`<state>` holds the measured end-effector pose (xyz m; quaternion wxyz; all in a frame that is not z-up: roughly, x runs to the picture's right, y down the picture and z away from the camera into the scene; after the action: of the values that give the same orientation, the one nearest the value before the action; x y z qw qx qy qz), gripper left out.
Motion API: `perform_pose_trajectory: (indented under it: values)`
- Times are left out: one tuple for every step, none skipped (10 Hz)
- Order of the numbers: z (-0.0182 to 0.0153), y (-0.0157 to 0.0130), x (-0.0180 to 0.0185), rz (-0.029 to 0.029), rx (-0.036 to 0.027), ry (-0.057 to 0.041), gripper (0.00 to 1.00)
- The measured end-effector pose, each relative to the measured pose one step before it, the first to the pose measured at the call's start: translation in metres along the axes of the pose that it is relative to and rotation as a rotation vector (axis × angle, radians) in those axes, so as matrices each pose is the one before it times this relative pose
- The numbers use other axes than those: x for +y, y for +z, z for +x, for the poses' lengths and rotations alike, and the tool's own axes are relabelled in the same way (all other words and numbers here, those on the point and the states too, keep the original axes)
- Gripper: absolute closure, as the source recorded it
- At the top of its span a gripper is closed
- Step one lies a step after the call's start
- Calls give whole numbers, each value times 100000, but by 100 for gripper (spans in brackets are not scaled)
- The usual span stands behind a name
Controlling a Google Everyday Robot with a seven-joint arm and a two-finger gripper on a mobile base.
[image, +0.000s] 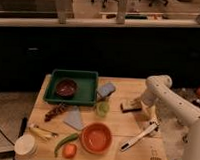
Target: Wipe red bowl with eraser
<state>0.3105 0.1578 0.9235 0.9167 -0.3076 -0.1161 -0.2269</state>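
Eraser [129, 105]: right side of bench [125, 86], unlifted.
Tool [138, 103]: jaws wide, just beside eraser.
Risk: off-centre closing could shove eraser aside; red bowl [96, 138] sits nearer, left.

Dim warm light picks out the table [122, 129] and the hand [138, 103] at the eraser [127, 106]; behind is dark.

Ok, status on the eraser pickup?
Tool open, down at the eraser. Red bowl front centre, not yet wiped. White brush beside the bowl.
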Motion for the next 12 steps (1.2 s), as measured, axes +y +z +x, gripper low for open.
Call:
perform_pose_trajectory:
  values:
    - [-86,86,-71,-122,-34,-298,20]
    - [-11,-109,3,-177,78,-134,20]
    - [44,-95,51,-96,85,11,20]
    - [69,-17,-35,85,-4,37,20]
    - [116,158,-72,260,-359,117,20]
    - [17,178,-25,-41,-180,-132,20]
    - [42,-209,117,-226,39,50,20]
    - [86,-132,83,-71,127,88,20]
    - [-6,-13,-8,13,-17,2,20]
    - [23,-1,62,120,-110,114,20]
    - [47,-41,71,472,-253,210,20]
    - [15,-10,19,80,-19,50,20]
